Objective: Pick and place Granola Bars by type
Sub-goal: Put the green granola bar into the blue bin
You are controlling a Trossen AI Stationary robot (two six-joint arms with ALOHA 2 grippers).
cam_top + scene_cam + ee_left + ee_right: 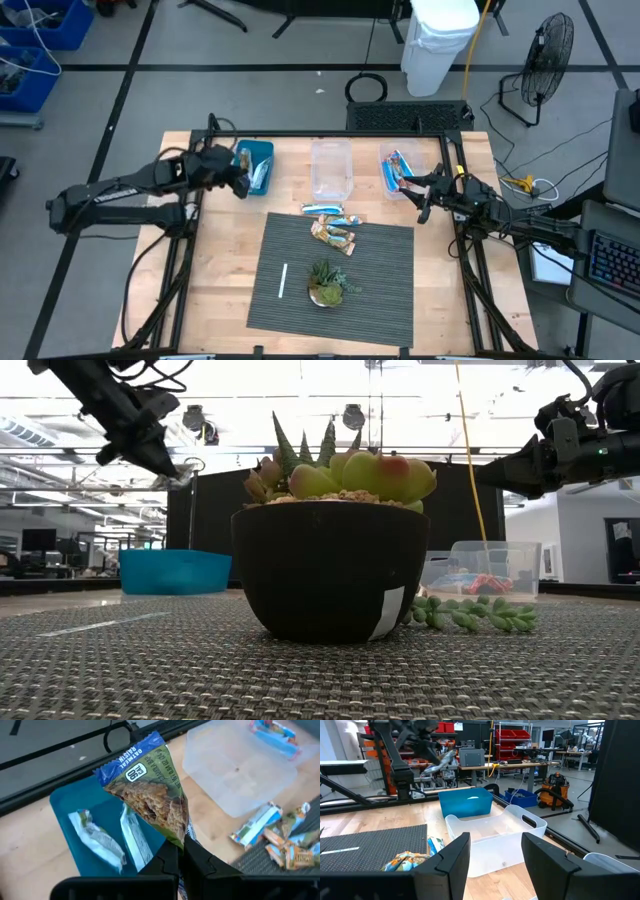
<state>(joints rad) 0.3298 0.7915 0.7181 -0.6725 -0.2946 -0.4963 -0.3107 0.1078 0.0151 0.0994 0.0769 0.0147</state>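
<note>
My left gripper (181, 854) is shut on a granola bar (150, 795) in a blue-and-green wrapper and holds it over the blue bin (258, 152) at the table's far left. Two silvery bars (100, 837) lie on the bin's floor. Several more bars (332, 228) lie heaped at the far edge of the dark mat (380, 290). My right gripper (495, 860) stands open and level at the far right, beside a clear bin holding blue-and-red bars (395, 168). My left gripper pinches the bar's narrow wrapper end (179, 839) between its two fingers. The fingers slant down, coming from the table's left side. The bar sticks out past the fingertips, lifted clear above the blue bin.
An empty clear bin (332, 170) stands between the blue bin and the right one. A small potted plant (325, 283) and a thin white stick (283, 280) lie on the mat's near part. A metal frame rims the table.
</note>
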